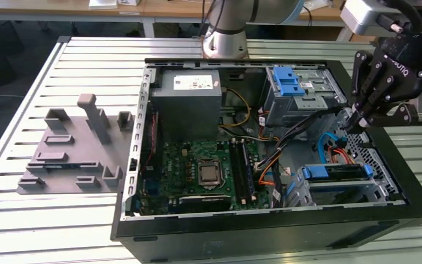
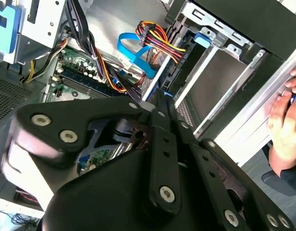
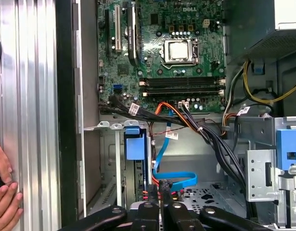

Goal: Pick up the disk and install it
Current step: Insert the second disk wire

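The disk (image 1: 336, 174), a grey drive in a blue plastic carrier bracket, sits in the drive bay at the front corner of the open computer case, on the exterior view's right. Its blue bracket (image 3: 136, 147) also shows in the first wrist view, and its blue edge (image 2: 202, 39) in the second wrist view. My black gripper (image 1: 353, 125) hangs above the case's right wall, up and behind the disk, apart from it. The fingers (image 2: 160, 103) are pressed together with nothing between them. The gripper (image 3: 162, 209) points down over the blue and orange cables.
A grey power supply box (image 1: 185, 102) and a silver cage with a blue latch (image 1: 296, 88) fill the back of the case. The motherboard (image 1: 204, 170) lies in the middle. A person's hand (image 3: 4, 195) rests on the ribbed table beside the case. A grey fixture (image 1: 75, 154) stands at the left.
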